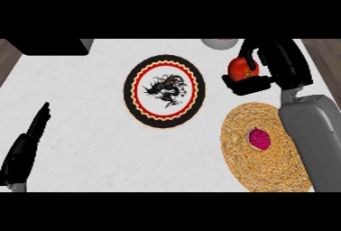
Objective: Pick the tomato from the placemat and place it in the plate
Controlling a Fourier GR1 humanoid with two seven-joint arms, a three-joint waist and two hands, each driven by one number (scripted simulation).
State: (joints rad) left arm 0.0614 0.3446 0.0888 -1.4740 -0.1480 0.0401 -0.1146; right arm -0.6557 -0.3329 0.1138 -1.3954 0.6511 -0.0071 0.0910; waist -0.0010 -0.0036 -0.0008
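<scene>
Head view: the right hand [256, 67] is up near the counter's far right, its black fingers and thumb curled round the tomato [241, 68], which shows red-orange between them. The tomato is off the placemat [266, 149], held just beyond the mat's far edge and to the right of the plate [133, 90], apart from both. The right grey forearm [313, 135] runs down the view's right side and covers the mat's right edge.

On the woven, straw-coloured placemat lies a magenta fruit [260, 139], near its middle. The round plate, black-rimmed with a red and yellow zigzag ring and a dark dragon figure on its white centre, holds nothing. Between hand and plate the white counter [100, 149] lies bare.

Behind the right hand a pale bowl's rim [220, 43] shows at the far edge. A dark box [57, 46] sits at the far left corner.

The left hand [26, 144] rests at the lower left, fingers straight and together, pointing up.
</scene>
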